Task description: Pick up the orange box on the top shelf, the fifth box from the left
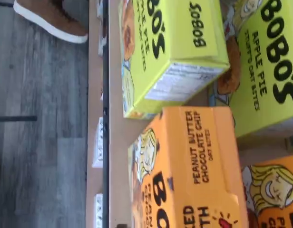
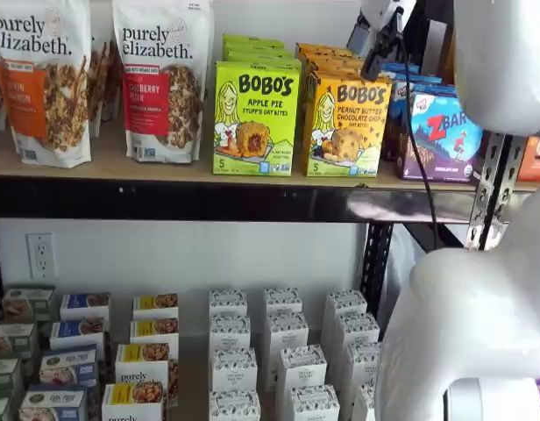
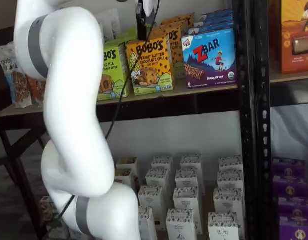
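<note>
The orange box [image 2: 344, 123], a yellow-orange Bobo's Peanut Butter Chocolate Chip carton, stands upright at the front of the top shelf [image 2: 121, 167], with more of the same behind it. It shows in both shelf views [image 3: 149, 67] and fills much of the wrist view [image 1: 189, 166]. My gripper [image 2: 372, 70] hangs just above and in front of the box's upper right corner. In a shelf view its black fingers [image 3: 142, 30] come down from the view's top edge over the box's top. There is an open gap and no box between the fingers.
A lime-green Bobo's Apple Pie box [image 2: 255, 118] stands close on the orange box's left, and a blue ZBar box [image 2: 441, 136] on its right. Granola bags [image 2: 160, 79] stand further left. A black upright [image 3: 249, 100] rises right of the ZBar box. Small cartons [image 2: 279, 351] fill the lower shelf.
</note>
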`<action>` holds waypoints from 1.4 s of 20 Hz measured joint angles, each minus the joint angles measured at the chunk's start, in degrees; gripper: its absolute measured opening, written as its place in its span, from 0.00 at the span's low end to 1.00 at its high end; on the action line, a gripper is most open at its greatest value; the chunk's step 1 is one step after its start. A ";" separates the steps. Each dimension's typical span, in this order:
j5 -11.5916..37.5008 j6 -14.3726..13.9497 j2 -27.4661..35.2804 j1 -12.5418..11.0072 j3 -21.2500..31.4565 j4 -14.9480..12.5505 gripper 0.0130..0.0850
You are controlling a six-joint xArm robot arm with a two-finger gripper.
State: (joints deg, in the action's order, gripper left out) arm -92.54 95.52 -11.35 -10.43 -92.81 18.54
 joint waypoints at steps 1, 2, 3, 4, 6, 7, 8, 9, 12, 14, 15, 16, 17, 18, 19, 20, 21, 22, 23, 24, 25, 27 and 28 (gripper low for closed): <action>-0.04 0.11 0.27 -0.01 -0.10 -0.16 1.00; -0.08 0.23 0.55 -0.05 -0.18 -0.29 1.00; -0.08 0.32 0.74 -0.06 -0.19 -0.39 1.00; -0.13 0.37 0.94 -0.06 -0.24 -0.50 1.00; 0.84 0.43 0.80 0.14 0.49 -0.79 1.00; 1.50 0.44 0.63 0.30 0.98 -0.91 1.00; 2.26 0.43 0.43 0.45 1.53 -0.99 1.00; 2.87 0.42 0.32 0.61 1.97 -1.15 1.00; 3.52 0.41 0.41 0.89 2.47 -1.63 1.00; 3.86 0.40 0.45 1.17 2.79 -2.31 1.00; 3.79 0.37 0.56 1.32 2.81 -2.72 1.00; 3.65 0.34 0.68 1.47 2.82 -3.14 1.00; 3.51 0.29 0.78 1.62 2.83 -3.53 1.00; 3.46 0.25 0.83 1.78 2.97 -3.94 1.00; 3.48 0.21 0.84 1.95 3.17 -4.30 1.00; 3.39 0.18 0.90 2.06 3.27 -4.55 1.00; 3.05 0.14 1.08 2.16 3.27 -4.81 1.00; 2.85 0.11 1.18 2.26 3.28 -5.05 1.00; 2.73 0.06 1.26 2.39 3.35 -5.37 1.00; 2.69 -0.04 1.30 2.65 3.55 -5.94 1.00; 2.62 -0.17 1.36 2.93 3.72 -6.57 1.00; 2.18 -0.38 1.60 3.39 3.93 -7.68 1.00; 2.19 -0.44 1.61 3.52 4.13 -7.93 1.00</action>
State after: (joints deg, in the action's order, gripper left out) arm -90.36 95.08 -9.74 -6.91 -88.68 10.60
